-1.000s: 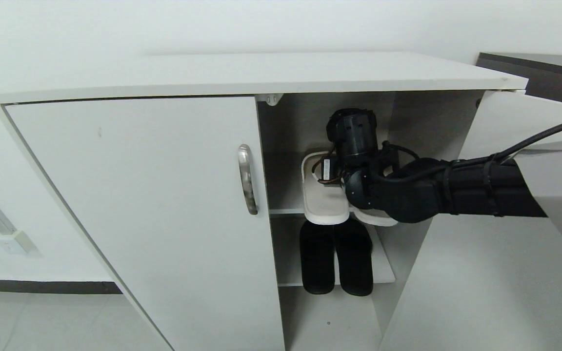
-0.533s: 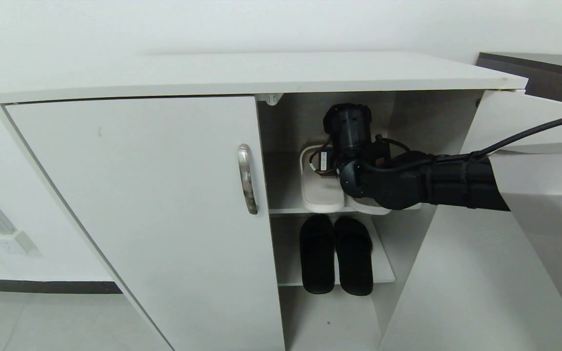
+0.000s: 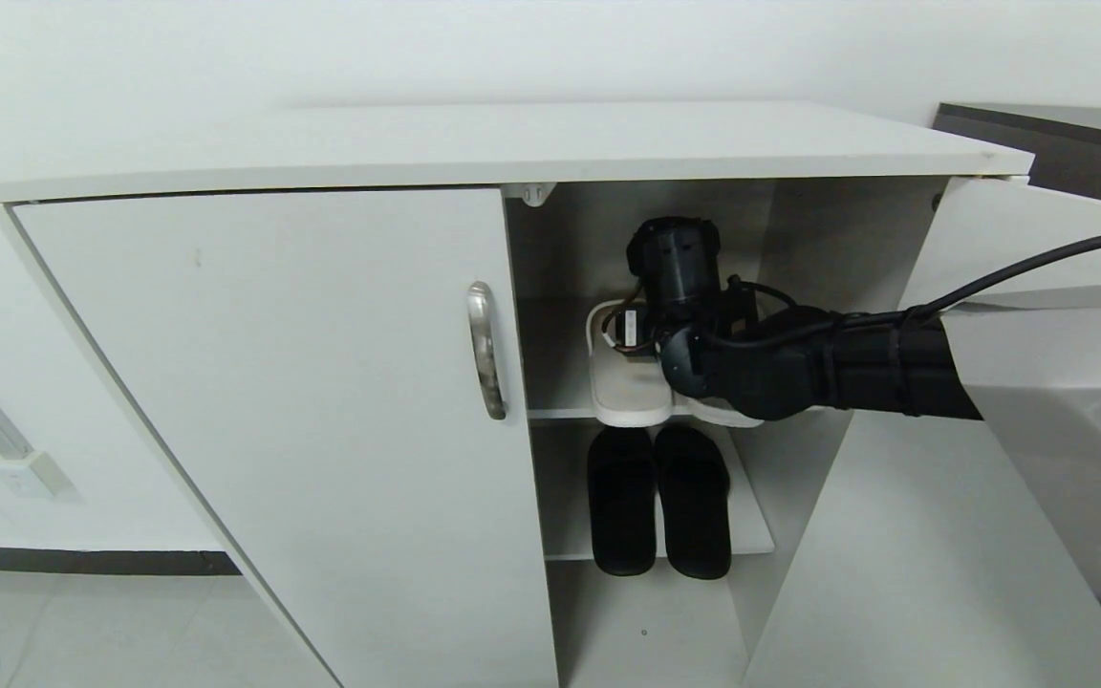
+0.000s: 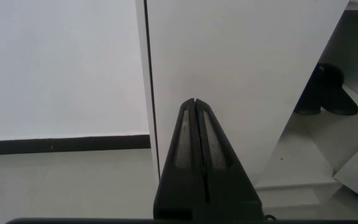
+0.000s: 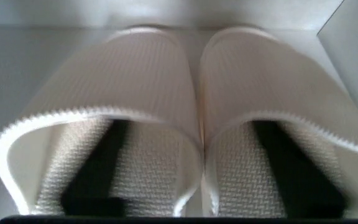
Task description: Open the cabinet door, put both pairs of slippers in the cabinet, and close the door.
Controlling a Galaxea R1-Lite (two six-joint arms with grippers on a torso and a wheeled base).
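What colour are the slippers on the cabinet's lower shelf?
Plain black slippers, best seen in the head view, below the white slippers on the upper shelf.

Right arm [image 3: 799, 368], centre to right of head frame: matte black, rounded joint housings. Cylindrical wrist motor [image 3: 675, 258] with small holes round its cap. White label [image 3: 629, 330] below it, thin reddish wires beside. Thick black cable [image 3: 1038, 263] from right edge, strapped down by black bands. Pale grey shell [image 3: 1057, 382] far right. Left end effector [image 4: 194, 106], lower centre of its frame: tapered black fingers [image 4: 169, 186], grey ribbed pads [image 4: 182, 146]. Right end effector [image 5: 194, 180]: black, blurred.
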